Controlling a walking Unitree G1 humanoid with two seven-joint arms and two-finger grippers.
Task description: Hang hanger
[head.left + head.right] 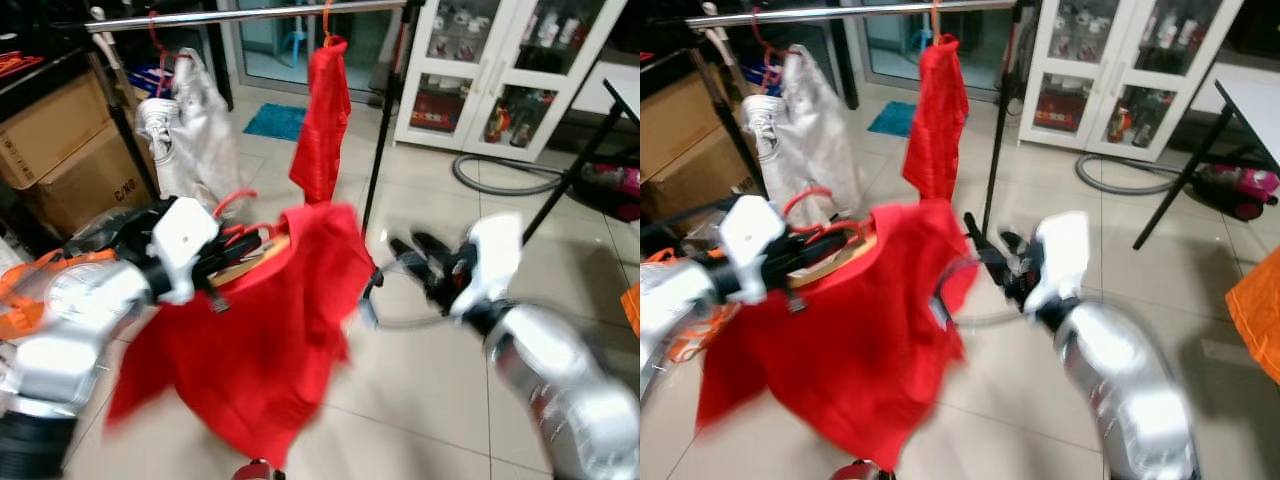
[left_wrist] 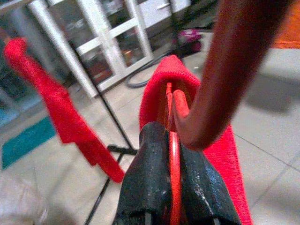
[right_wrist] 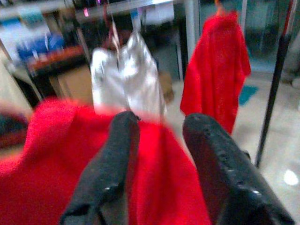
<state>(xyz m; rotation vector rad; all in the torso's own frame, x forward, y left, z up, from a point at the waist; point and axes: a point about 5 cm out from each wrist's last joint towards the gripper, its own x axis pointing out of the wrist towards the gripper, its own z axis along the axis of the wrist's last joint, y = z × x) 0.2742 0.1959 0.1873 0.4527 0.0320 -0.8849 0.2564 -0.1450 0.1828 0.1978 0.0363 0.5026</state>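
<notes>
Black fingers of the left gripper [image 2: 171, 187] are pressed together on the thin red wire of a hanger [image 1: 236, 232], whose hook curves up just above them, and the arm holds it out in front of the robot, low and to its left. Draped on that hanger is a red shirt [image 1: 268, 340], which hangs down loosely toward the tiled floor [image 1: 420, 390]. To the robot's right, the right gripper [image 1: 418, 254] reaches toward the shirt's edge with its two fingers spread apart and nothing between them; in the right wrist view the red cloth lies just beyond their tips. Farther back, a silver clothes rail [image 1: 240, 15] runs across the top of the scene, well above the held hanger. On it hang a second red garment [image 1: 322, 120] and, toward the robot's left, a white garment [image 1: 200, 125]. Cardboard boxes [image 1: 60, 150] stand at the left, and a white glass-doored cabinet [image 1: 500, 70] stands behind on the right.
</notes>
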